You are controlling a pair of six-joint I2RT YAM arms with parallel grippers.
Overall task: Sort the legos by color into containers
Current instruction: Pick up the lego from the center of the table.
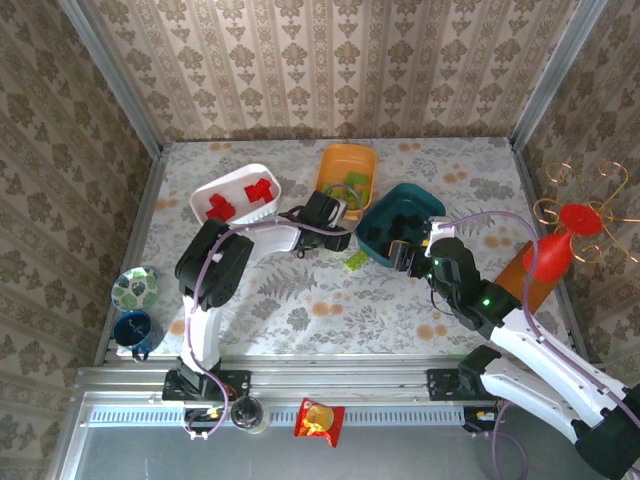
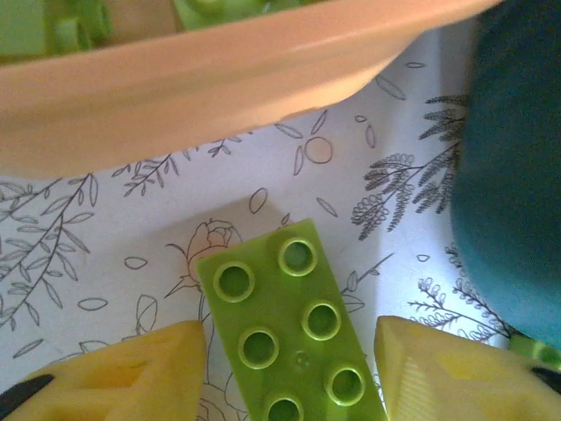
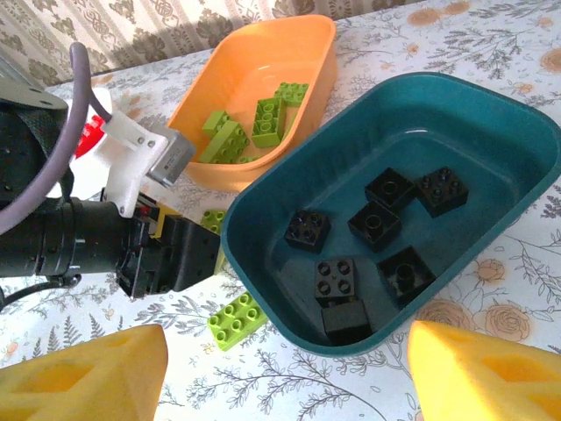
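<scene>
White tub (image 1: 237, 195) stood far left on the tabletop (image 1: 300, 310); it held red bricks (image 1: 220, 207). Left claw (image 1: 335, 240) was positioned to the right of the white tub, low over the tabletop, just near of the orange tub (image 1: 347, 178); its jaws were spread apart, one yellow finger (image 2: 131, 381) on each side of a lime green brick (image 2: 294, 333). That brick lay flat, studs up, between the orange tub's near wall and the dark teal tub (image 1: 400, 222); whether the fingers touched its sides could not be determined from the left wrist view. The orange tub contained several lime green bricks (image 3: 267, 118). A second lime green brick (image 3: 237, 317) lay on the tabletop, studs up, against the near left corner of the dark teal tub; no claw touched it. The dark teal tub stood right of the orange tub, their rims close together; it contained several black bricks (image 3: 377, 224), scattered on its floor. Right claw (image 1: 415, 250) hung at the near edge of the dark teal tub; its jaws were wide apart, with nothing held between the yellow fingers (image 3: 491, 368).
</scene>
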